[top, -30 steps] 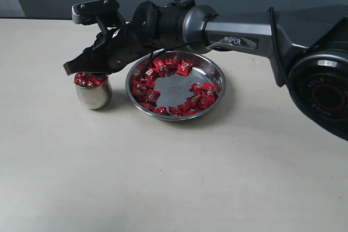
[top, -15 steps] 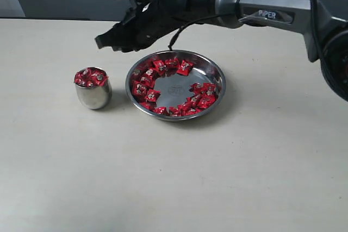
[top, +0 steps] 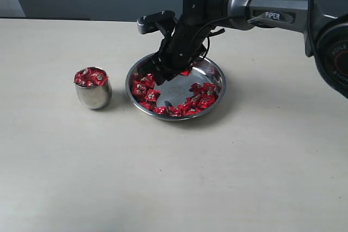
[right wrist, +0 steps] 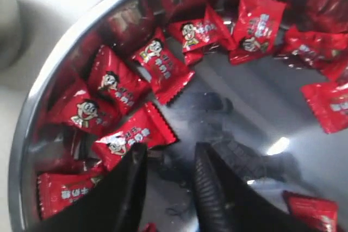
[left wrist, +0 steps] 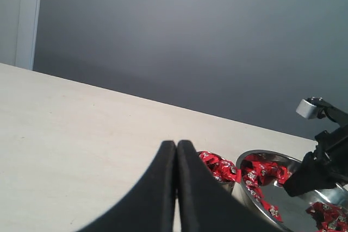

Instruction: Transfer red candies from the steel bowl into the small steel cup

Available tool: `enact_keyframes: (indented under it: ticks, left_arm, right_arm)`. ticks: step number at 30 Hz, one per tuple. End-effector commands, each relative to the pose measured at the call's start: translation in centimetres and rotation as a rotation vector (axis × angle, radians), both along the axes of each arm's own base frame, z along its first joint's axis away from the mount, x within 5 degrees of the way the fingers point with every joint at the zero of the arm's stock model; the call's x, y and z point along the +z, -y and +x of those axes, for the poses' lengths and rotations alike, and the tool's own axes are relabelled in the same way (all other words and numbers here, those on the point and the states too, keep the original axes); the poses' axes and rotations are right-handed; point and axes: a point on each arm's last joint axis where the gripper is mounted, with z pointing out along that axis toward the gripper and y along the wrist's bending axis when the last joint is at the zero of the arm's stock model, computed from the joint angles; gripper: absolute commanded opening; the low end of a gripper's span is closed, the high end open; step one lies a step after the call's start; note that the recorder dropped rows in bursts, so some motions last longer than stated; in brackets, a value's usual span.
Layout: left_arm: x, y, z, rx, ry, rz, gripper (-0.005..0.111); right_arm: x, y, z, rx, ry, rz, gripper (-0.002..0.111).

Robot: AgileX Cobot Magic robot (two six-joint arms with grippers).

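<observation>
A: Layout, quick?
B: A pale matte table [top: 163,188] with the right arm [top: 293,9] stretched across it. The steel bowl [top: 221,80] sat mid-table. The small steel cup [top: 93,97] stood well apart, to its left in the exterior view.
A: Step?
B: Pick phase, I judged. The right gripper [right wrist: 169,153] was still above the bowl, jaws parted with nothing between them and bare steel under the gap. The left gripper [left wrist: 176,146] hung off to the side, clenched on nothing.
A: Next move?
B: Probably shift onto one wrapper, since the nearest lay below the fingertips. Then pinch it and carry it to the cup. The cup looked heaped to its rim, so a dropped piece could roll off.
A: Materials?
B: Bowl was wide, shallow and mirror-polished with a raised rim. The floor looked slick, so wrappers may slide. Cup was the same shiny steel, barrel-sided and much narrower. The gripper fingers [right wrist: 215,188] were black and ribbed. The red candies [top: 201,100] were small square foil packets with crimped zigzag edges and a cartoon-face print. They ringed the bowl's wall, with more piled in the cup.
</observation>
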Motion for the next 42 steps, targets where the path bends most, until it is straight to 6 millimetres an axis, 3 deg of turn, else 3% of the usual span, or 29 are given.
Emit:
enact_keyframes:
  ticks: [1, 7, 17, 26, 29, 36, 42]
  left_arm:
    - [-0.1, 0.0, 0.0, 0.002, 0.006, -0.010, 0.000]
    - [-0.1, 0.0, 0.0, 0.002, 0.006, -0.010, 0.000]
    - [-0.1, 0.0, 0.0, 0.002, 0.006, -0.010, 0.000]
    - [-0.1, 0.0, 0.0, 0.002, 0.006, -0.010, 0.000]
    - [-0.1, 0.0, 0.0, 0.002, 0.006, -0.010, 0.000]
    - [-0.1, 0.0, 0.0, 0.002, 0.006, -0.010, 0.000]
    - [-0.1, 0.0, 0.0, 0.002, 0.006, -0.010, 0.000]
  right_arm:
    - [-1.1, 0.0, -0.4, 0.041, -0.055, -0.007, 0.031]
    - [-2.1, -0.3, -0.4, 0.039, -0.083, 0.019, 0.050]
    - [-2.5, -1.1, 0.0, -0.028, -0.065, 0.108, 0.050]
    - [-4.4, -1.2, -0.2, -0.035, -0.122, 0.099, 0.050]
    - [-4.6, -1.2, -0.2, -0.035, -0.126, 0.096, 0.045]
    - [-4.6, -1.2, -0.2, -0.035, -0.126, 0.096, 0.014]
    - [-3.6, -1.2, -0.2, -0.033, -0.109, 0.107, 0.012]
